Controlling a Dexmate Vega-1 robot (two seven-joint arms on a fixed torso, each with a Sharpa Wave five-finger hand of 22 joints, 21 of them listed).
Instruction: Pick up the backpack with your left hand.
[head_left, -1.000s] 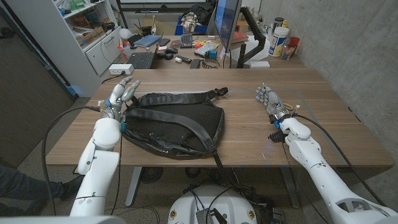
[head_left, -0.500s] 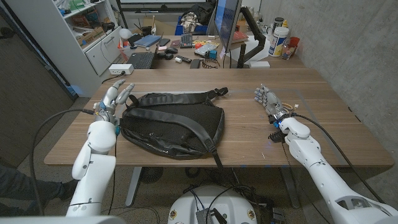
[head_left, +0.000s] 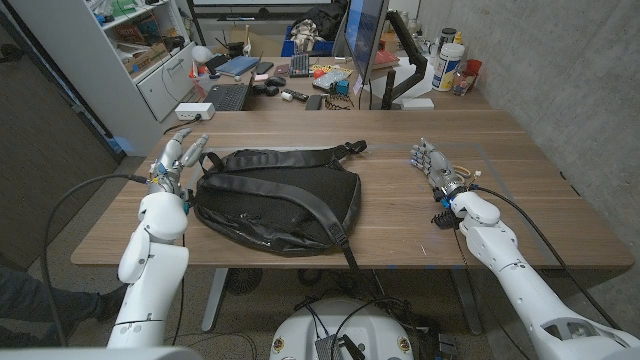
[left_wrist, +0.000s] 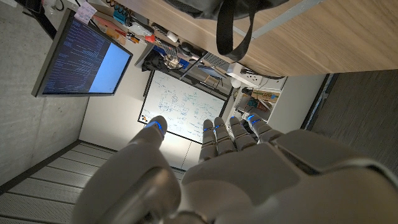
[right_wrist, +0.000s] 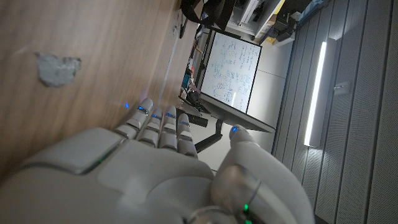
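Note:
A black backpack (head_left: 278, 203) lies flat in the middle of the wooden table (head_left: 400, 135), its straps on top and one strap hanging over the front edge. My left hand (head_left: 172, 168) stands just off the backpack's left side, fingers apart and reaching away from me, holding nothing. In the left wrist view that hand (left_wrist: 217, 155) is open, with a backpack strap (left_wrist: 233, 28) seen beyond it. My right hand (head_left: 432, 163) hovers above the table to the right of the backpack, well apart from it, fingers together and straight; it (right_wrist: 161, 143) holds nothing.
A monitor (head_left: 364, 35), keyboards, bottles and small clutter fill the desk behind the table. A white shelf unit (head_left: 140, 50) stands at the back left. A concrete wall runs along the right. A cable trails from each wrist.
My left hand has pulled left, off the backpack's edge, and now stands beside it. The backpack's left edge has settled. My right hand has stayed put.

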